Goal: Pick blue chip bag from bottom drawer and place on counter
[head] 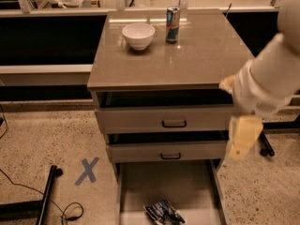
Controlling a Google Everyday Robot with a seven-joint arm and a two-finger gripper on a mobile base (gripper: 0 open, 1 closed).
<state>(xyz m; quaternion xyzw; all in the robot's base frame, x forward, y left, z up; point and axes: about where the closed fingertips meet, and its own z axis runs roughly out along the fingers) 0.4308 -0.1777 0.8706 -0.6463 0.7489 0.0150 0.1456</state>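
The blue chip bag (163, 212) lies crumpled on the floor of the open bottom drawer (140, 186), near its front. The counter (201, 55) is the glossy top of the cabinet. My gripper (242, 137) hangs from the white arm at the right. It is in front of the cabinet's right edge, at the height of the middle drawer. It is above and to the right of the bag and well apart from it.
A white bowl (138, 35) and a blue-silver can (172, 18) stand at the back of the counter. The two upper drawers with black handles (174, 123) are slightly pulled out. A blue tape X (87, 170) and a black stand leg (47, 198) are on the floor to the left.
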